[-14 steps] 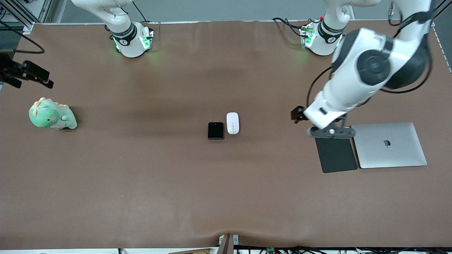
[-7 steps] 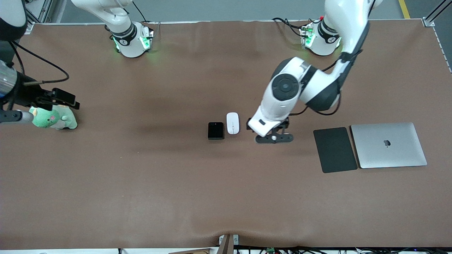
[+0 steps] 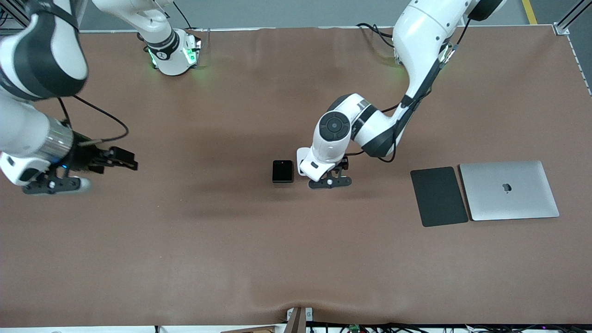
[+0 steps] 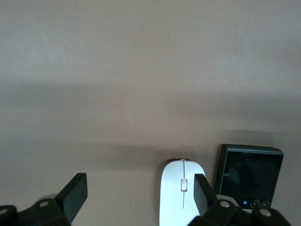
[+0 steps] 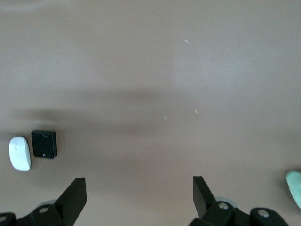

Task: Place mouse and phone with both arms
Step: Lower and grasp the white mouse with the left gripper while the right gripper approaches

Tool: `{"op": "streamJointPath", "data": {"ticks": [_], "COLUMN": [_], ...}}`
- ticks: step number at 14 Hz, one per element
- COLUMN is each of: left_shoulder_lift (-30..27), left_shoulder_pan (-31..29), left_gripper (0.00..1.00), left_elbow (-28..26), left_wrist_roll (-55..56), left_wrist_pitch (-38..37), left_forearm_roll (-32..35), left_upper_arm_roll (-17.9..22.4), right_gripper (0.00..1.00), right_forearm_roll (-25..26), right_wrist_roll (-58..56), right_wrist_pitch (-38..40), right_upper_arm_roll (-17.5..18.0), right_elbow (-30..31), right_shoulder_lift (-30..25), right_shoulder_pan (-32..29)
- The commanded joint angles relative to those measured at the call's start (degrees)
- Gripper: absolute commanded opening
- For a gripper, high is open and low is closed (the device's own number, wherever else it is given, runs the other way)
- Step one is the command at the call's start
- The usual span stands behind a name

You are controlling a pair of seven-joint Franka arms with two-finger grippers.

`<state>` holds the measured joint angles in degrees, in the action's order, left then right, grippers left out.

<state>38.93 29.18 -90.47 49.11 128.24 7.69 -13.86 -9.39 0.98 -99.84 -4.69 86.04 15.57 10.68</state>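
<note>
The white mouse [image 4: 178,195] lies on the brown table beside the black phone [image 3: 282,171], on the side toward the left arm's end. In the front view my left arm's hand hides most of the mouse. My left gripper [image 3: 329,181] is open well above the table; in the left wrist view [image 4: 138,195] one finger [image 4: 203,193] overlaps the mouse's edge, and the phone [image 4: 249,176] lies just outside it. My right gripper [image 3: 51,184] is open and empty over the right arm's end of the table. The right wrist view [image 5: 138,197] shows the mouse [image 5: 19,153] and phone [image 5: 43,144] farther off.
A dark grey mat [image 3: 439,196] and a closed silver laptop [image 3: 508,190] lie side by side toward the left arm's end. A green plush toy shows only as an edge in the right wrist view [image 5: 295,186]; the right arm hides it in the front view.
My left arm has swung from over the mat to the mouse and come down over it. My right arm has come in over the plush toy, hiding it.
</note>
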Motion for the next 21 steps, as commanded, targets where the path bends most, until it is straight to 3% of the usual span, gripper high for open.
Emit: {"op": "streamJointPath", "data": {"ticks": [1,14,21], "left_shoulder_lift": [2.1,7.9,8.1], "left_shoulder_pan": [2.0,5.8,6.1], "left_gripper": [1.00,1.00,0.88], "left_elbow": [1.2,1.4,1.3], "left_wrist_roll": [3.6,5.8,6.0], "left_wrist_pitch": [3.0,6.8,6.8], "left_forearm_roll": [1.4,1.4,1.4], "left_upper_arm_roll": [0.4,0.9,0.9], "right_gripper": [1.00,1.00,1.00], "right_forearm_roll": [-1.1,-0.5,-1.0], "right_wrist_roll": [0.9,0.5,3.5], "right_wrist_pitch": [-2.2,-2.4,-8.9], "right_upper_arm_roll": [-0.4,-0.4,-0.4], "right_elbow": [-1.8,-1.7,-0.8], "right_shoulder_lift": [3.1,4.5,11.2], "right_shoulder_pan": [2.3,9.5,13.4]}}
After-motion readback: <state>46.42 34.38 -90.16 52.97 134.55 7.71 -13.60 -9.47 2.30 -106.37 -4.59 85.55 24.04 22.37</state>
